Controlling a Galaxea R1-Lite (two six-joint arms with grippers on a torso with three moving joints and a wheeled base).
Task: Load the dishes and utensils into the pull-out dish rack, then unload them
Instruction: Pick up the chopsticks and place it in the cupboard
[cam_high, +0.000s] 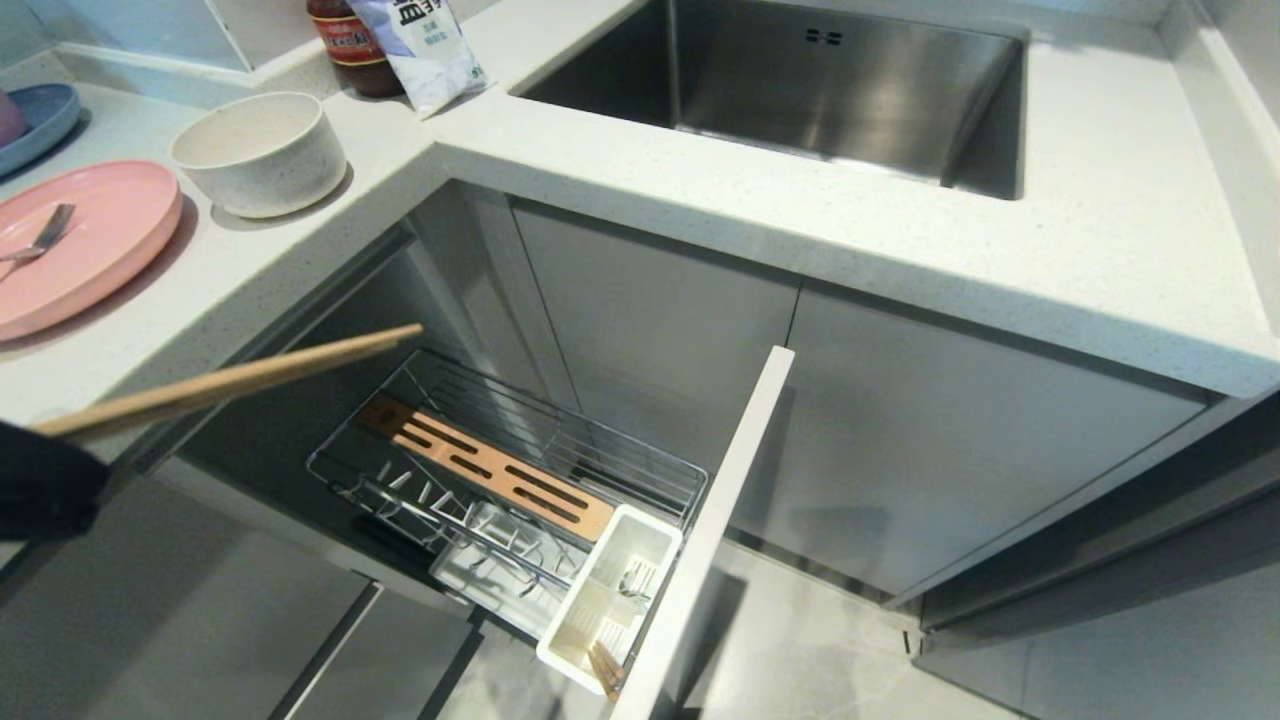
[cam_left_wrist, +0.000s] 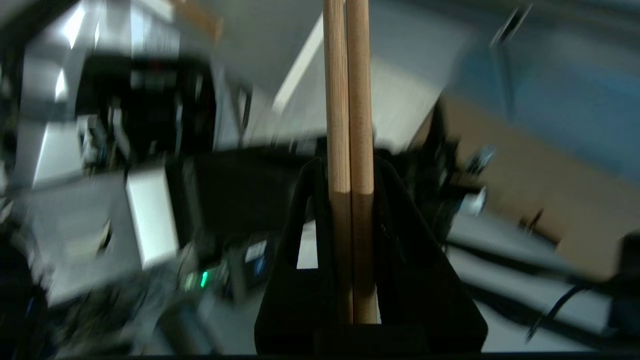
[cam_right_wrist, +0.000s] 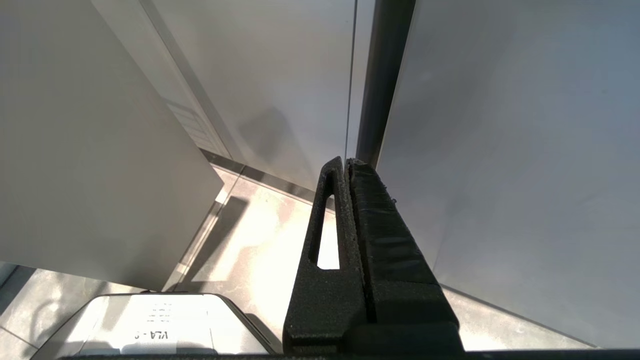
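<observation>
a: where's the left end effector (cam_left_wrist: 350, 165)?

b: at the far left edge of the head view, below the desk (cam_high: 700, 190) edge. its black fingers (cam_left_wrist: 400, 240) are clamped on the pair of chopsticks (cam_high: 230, 383), which lie side by side and stick out toward the open cabinet, above the pull-out dish rack (cam_high: 500, 470).

a: and the rack itself?

b: drawn out of the corner cabinet, its tall white front panel (cam_high: 700, 540) nearest the floor. the slotted wooden strip (cam_high: 485, 468) runs along the wire frame, and the white cutlery box (cam_high: 610, 595) sits at the panel end with some silver cutlery (cam_high: 632, 582) in it and what looks like more chopstick ends (cam_high: 604, 670) at its lower corner.

a: the dishes?

b: both on the desk at the left. the pink plate (cam_high: 90, 250) has a metal fork (cam_high: 40, 238) lying on it; the speckled bowl (cam_high: 260, 152) stands just beside it, toward the sink (cam_high: 800, 80). a blue plate (cam_high: 40, 120) is behind the pink one, and a bottle (cam_high: 345, 40) and a white bag (cam_high: 425, 45) stand by the sink corner.

a: right end effector (cam_right_wrist: 347, 162)?

b: hanging low near the cabinet doors and floor, fingers pressed together on nothing.
</observation>
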